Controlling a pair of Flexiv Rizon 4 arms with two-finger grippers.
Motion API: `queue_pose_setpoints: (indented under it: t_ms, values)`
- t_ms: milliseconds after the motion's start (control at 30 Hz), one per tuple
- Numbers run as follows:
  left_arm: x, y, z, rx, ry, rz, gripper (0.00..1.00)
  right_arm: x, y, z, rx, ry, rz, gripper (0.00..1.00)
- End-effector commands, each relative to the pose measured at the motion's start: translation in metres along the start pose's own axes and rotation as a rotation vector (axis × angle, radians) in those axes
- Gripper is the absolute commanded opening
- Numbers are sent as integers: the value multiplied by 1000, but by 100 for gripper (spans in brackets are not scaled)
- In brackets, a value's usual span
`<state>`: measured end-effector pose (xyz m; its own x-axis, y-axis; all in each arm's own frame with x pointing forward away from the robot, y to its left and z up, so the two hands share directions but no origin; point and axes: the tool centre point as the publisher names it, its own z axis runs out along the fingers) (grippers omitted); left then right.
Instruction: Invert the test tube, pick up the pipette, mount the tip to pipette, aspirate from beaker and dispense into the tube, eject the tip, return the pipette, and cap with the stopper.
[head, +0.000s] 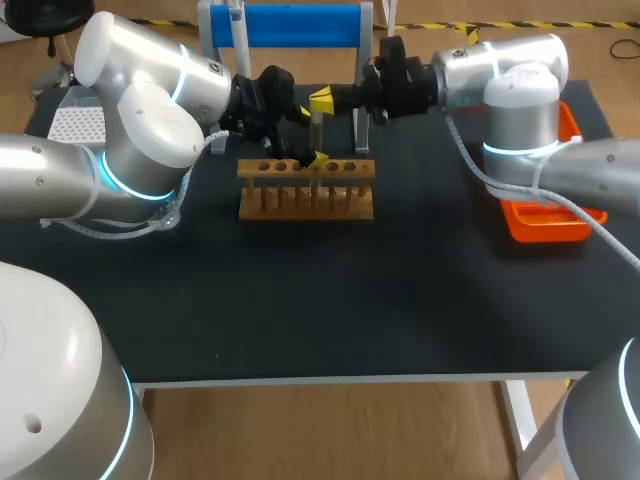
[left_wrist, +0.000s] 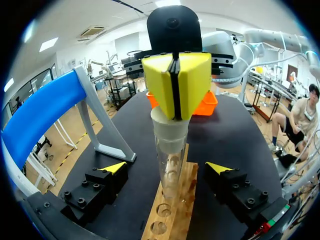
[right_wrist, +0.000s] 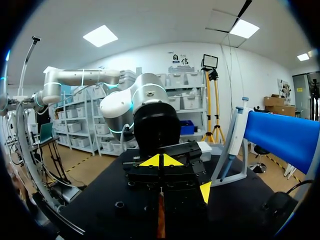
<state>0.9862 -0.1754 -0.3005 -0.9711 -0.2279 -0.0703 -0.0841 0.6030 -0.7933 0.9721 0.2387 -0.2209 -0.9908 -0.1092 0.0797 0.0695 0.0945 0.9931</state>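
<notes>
The left arm (head: 150, 130) and right arm (head: 515, 75) are showing rounded silver-white shells, cyan rings glowing at the joints, and grey cables trailing behind each tool. The left gripper (left_wrist: 166, 168) and right gripper (left_wrist: 175, 85) are showing black screw-studded blocks ending in triangular yellow tips.

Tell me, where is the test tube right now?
In the head view the tube stands upright in the wooden rack at the table's back middle, between the open fingers of the left gripper, the right gripper atop its stopper.

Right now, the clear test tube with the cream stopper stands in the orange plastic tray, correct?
No. The clear test tube with the cream stopper stands in the wooden rack, not the orange plastic tray; the left wrist view shows it.
</notes>
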Motion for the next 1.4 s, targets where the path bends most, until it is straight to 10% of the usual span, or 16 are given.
queue_pose_setpoints:
  t_ms: [33,867,967,1033,1400]
  values:
    - [0,0,0,-1,1,-1,100,-4,-4,2,-1,6,3,0]
    - [0,0,0,-1,1,-1,100,-6,-8,0,-26,-9,18,0]
    - [0,0,0,-1,1,-1,100,-5,5,-2,-40,-6,-3,31]
    - [0,0,0,-1,1,-1,100,-4,15,-6,-45,-14,-16,100]
    - [0,0,0,-1,1,-1,100,17,16,-77,57,-134,-58,100]
